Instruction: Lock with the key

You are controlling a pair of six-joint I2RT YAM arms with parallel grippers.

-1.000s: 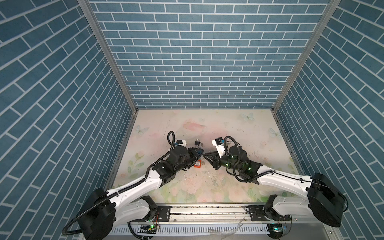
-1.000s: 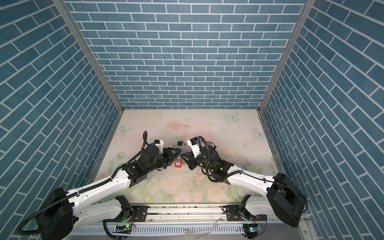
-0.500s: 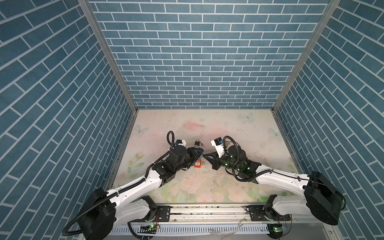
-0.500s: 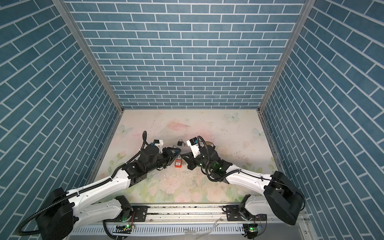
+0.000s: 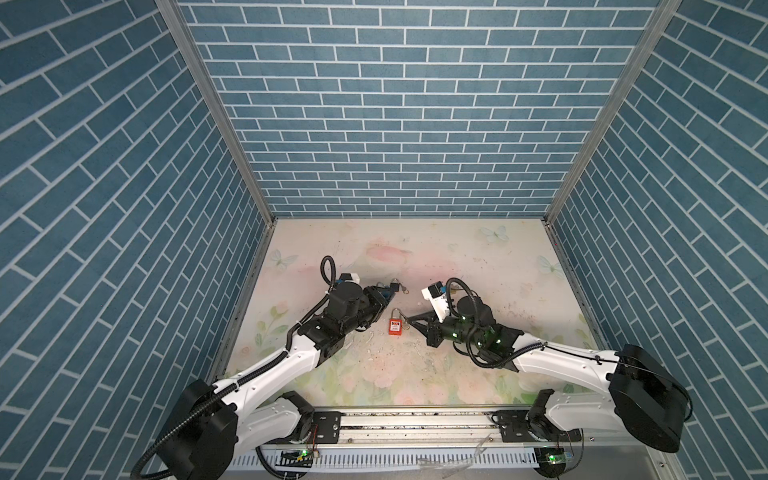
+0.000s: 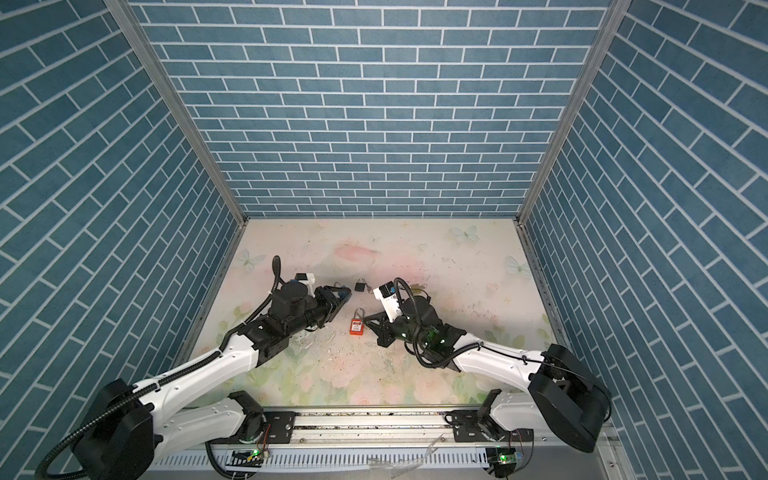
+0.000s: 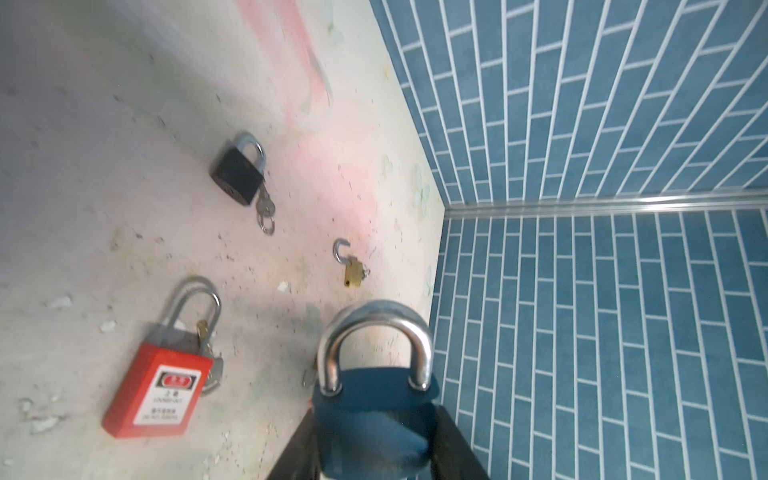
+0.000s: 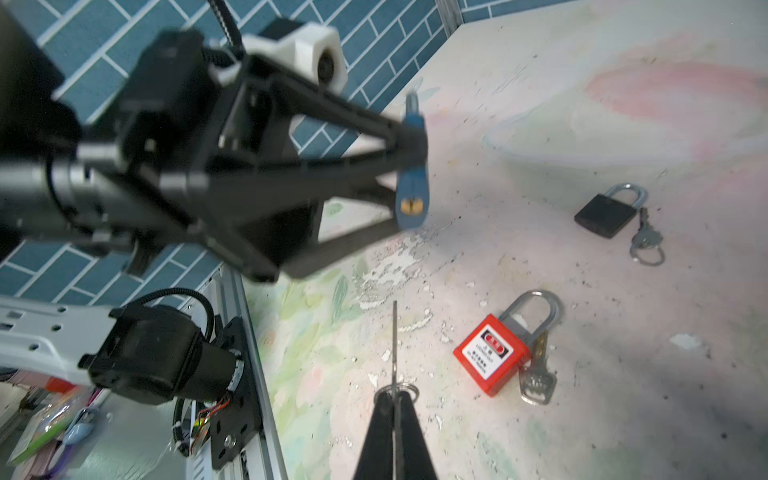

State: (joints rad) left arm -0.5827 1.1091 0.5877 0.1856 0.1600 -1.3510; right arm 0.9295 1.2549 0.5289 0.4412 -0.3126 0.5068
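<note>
Left gripper [image 7: 374, 455] part-closed, clamping blue padlock [image 7: 374, 415] above the table [image 5: 457, 257], keyhole [image 8: 409, 205] facing right. Right gripper [image 8: 394, 401] pinched fully on the key [image 8: 394, 340], blade edge-on, well apart from keyhole. Risk: thin key pivots in pinch, misses, jams.

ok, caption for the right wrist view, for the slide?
Right gripper aims key at blue padlock in left gripper; red padlock, black padlock on table.

White arms [image 5: 286, 365], black joints [image 5: 640, 399], black cables [image 6: 275, 274]
</note>
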